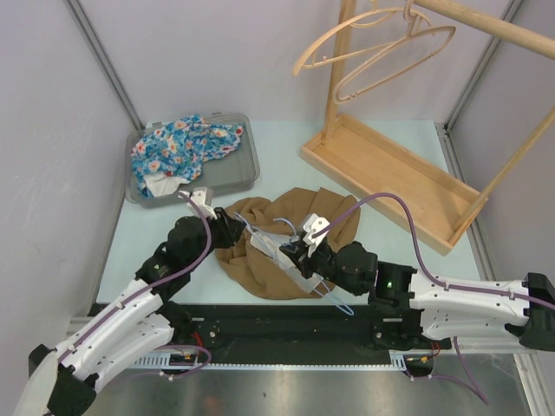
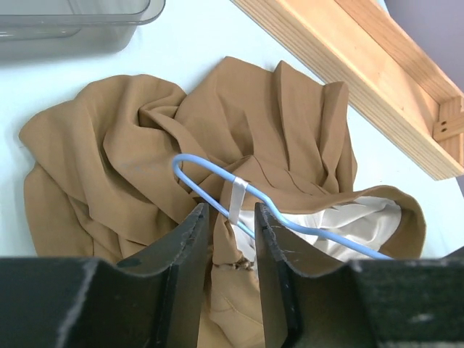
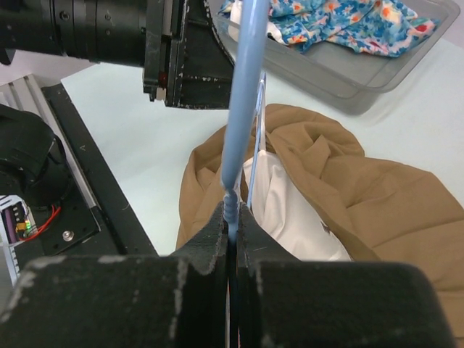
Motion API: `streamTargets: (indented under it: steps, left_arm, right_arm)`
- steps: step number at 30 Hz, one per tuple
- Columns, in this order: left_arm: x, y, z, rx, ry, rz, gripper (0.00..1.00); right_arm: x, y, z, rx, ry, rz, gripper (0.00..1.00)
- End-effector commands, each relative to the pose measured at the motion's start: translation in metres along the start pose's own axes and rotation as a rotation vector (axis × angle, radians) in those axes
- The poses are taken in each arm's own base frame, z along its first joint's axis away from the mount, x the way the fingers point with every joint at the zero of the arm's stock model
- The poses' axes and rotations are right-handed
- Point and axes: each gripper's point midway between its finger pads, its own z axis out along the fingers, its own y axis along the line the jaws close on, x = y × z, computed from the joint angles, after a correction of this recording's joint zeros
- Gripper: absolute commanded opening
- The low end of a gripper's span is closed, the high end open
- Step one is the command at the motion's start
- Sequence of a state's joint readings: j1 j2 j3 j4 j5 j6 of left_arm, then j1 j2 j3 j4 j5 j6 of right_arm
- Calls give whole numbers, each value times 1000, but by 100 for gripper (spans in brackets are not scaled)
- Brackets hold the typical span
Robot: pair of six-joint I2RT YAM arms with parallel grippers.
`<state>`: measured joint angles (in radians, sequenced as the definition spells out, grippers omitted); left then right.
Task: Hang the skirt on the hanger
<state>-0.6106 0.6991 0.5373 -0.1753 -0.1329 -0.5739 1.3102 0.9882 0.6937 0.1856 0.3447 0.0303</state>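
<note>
Skirt: the brown skirt (image 1: 251, 264) lies crumpled on the table (image 1: 286, 165), in the middle toward the near edge, between the two arms; its white lining (image 2: 348, 217) shows at an opening on the right side.
Hanger: the blue wire hanger (image 3: 243, 94) lies across the skirt, its looped end over the brown folds and a pale clip or tape on the wire.
Right tool: the right tool (image 3: 232, 225) is pressed together on the hanger's wire, reaching in from the right over the near side of the skirt.
Left tool: the left tool (image 2: 230, 239) sits at the skirt's left part, its fingers (image 2: 192, 254) partly open and holding nothing, just beside the hanger's loop.
Far left: a grey bin (image 1: 247, 169) holds a blue floral cloth (image 1: 182, 147), near the skirt but apart from it.
Far right: a wooden rack (image 1: 390, 173) stands on the table, with wooden hangers (image 1: 373, 52) hanging from its rail.
</note>
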Motion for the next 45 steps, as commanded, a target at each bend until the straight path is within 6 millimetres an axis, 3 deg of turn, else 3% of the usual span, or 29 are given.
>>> streamTargets:
  steps: [1, 3, 10, 14, 16, 26, 33, 35, 36, 37, 39, 41, 45]
  left_arm:
    - [-11, -6, 3, 27, -88, 36, 36]
    - [-4, -4, 5, 27, -74, 34, 36]
    - [-5, -22, 5, 121, -132, 57, 34]
    - [0, -26, 5, 144, -137, 84, 17]
    - [1, -27, 6, 148, -135, 99, 0]
    - [8, -44, -8, 229, -106, 171, 0]
    - [13, -36, -16, 196, -73, 188, 0]
    - [10, -28, -19, 135, -52, 193, 36]
    - [6, -23, -20, 98, -57, 196, 48]
    - [-1, -21, -24, 82, -69, 199, 65]
    - [-14, -20, -35, 56, -81, 223, 78]
    - [-33, -26, -48, 66, -113, 244, 82]
    - [-52, -49, -66, 178, -143, 317, 84]
  right_arm:
    - [-35, 11, -4, -62, -65, 79, 0]
    - [-37, 11, -5, -70, -65, 90, 0]
    - [-40, 9, -5, -74, -62, 121, 0]
    - [-39, 8, -5, -74, -59, 130, 0]
    - [-36, 7, -3, -69, -49, 127, 0]
    - [-20, -8, 17, -26, -5, 150, 0]
    - [-14, -11, 23, -22, 12, 151, 0]
    - [-15, -11, 22, -24, 6, 153, 0]
    - [-18, -12, 21, -23, 0, 154, 0]
    - [-19, -13, 20, -22, -3, 153, 0]
    - [-20, -13, 18, -29, -4, 154, 0]
    - [-23, -13, 15, -50, -4, 155, 0]
    - [-26, -13, 9, -118, 3, 154, 0]
